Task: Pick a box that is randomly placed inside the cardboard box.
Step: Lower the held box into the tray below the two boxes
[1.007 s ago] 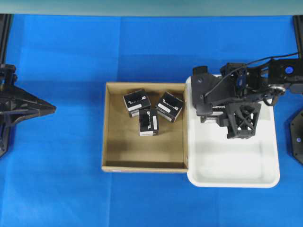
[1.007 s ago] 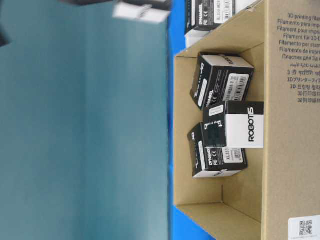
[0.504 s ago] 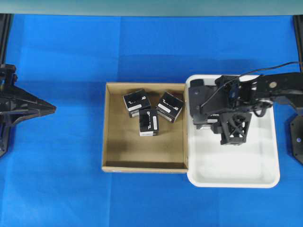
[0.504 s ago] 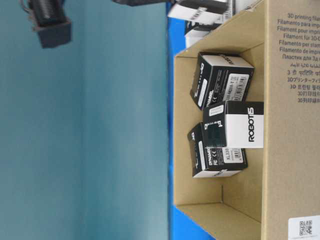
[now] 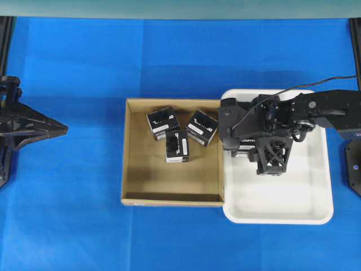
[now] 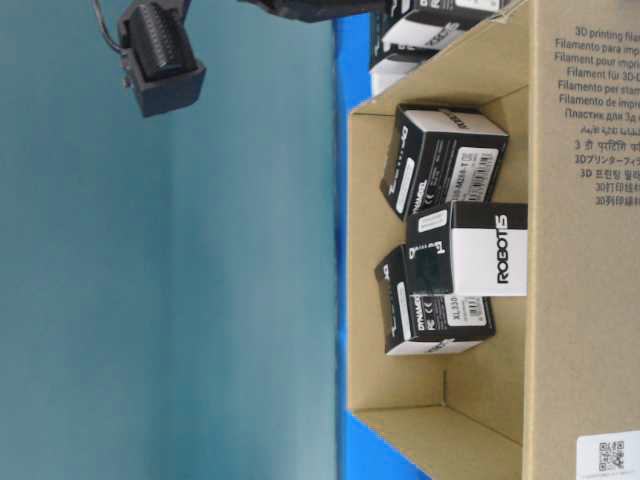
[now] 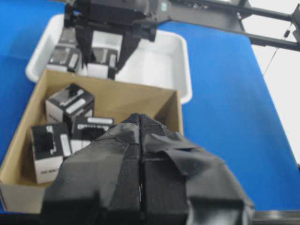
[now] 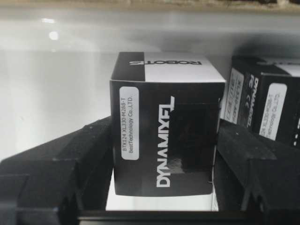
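Observation:
My right gripper (image 5: 240,144) is down inside the white tray (image 5: 282,197), to the right of the cardboard box (image 5: 172,199). One black box (image 8: 164,122) with white lettering stands on the tray floor between its fingers (image 8: 56,164). A thin slit of light shows along the box's right side, but the gripper (image 8: 164,159) is still closed on it. Three more black boxes (image 5: 163,122) (image 5: 202,126) (image 5: 177,145) sit clustered in the far half of the cardboard box. My left gripper (image 5: 62,130) is shut and empty, parked far left over the blue cloth.
Another black box (image 8: 262,108) stands in the tray just right of my right gripper, and one more (image 7: 63,56) sits at the tray's left corner. The tray touches the cardboard box's right wall (image 7: 171,108). Blue cloth (image 5: 67,214) surrounds everything.
My right gripper has come down and shifted left inside the tray with the box. The left arm and the boxes in the cardboard box have not moved.

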Robot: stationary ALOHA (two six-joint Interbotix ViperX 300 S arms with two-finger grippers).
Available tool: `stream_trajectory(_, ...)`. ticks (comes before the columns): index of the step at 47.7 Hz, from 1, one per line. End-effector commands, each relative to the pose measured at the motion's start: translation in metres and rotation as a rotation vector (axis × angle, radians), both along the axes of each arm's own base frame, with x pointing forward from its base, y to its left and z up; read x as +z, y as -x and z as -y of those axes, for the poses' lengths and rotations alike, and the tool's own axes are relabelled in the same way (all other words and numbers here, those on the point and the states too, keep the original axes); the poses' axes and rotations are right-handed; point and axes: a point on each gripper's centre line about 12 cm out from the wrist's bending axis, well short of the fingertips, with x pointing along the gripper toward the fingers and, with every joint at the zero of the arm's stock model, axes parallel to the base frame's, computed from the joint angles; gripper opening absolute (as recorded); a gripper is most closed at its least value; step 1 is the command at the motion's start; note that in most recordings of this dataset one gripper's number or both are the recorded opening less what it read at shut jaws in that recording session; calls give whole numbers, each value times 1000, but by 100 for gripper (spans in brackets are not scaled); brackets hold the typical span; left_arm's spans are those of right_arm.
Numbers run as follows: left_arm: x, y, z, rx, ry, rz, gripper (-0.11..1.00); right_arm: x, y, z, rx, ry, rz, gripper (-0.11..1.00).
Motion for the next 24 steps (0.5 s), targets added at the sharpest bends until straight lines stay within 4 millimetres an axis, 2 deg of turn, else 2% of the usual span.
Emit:
stream_trajectory(1,9,-2,2,-10,-1,32,-7,1,-3,0,-7,-4,17,64)
stream_trajectory(5,9,-2,3,-14,-1,31,-7,2,-4,0,-16,-7,16,87)
stream_trajectory(9,9,-2,3,-14,-1,31,-7,2,-5,0,-30,-11,19,99)
stream_trajectory(17,8,-3,3,-16,-1,29,-7,7,-7,0,-68,-21,32,97)
stream_trajectory(24,8,-3,3,-16,-1,29,-7,34,-11,1,-105,-28,100,97)
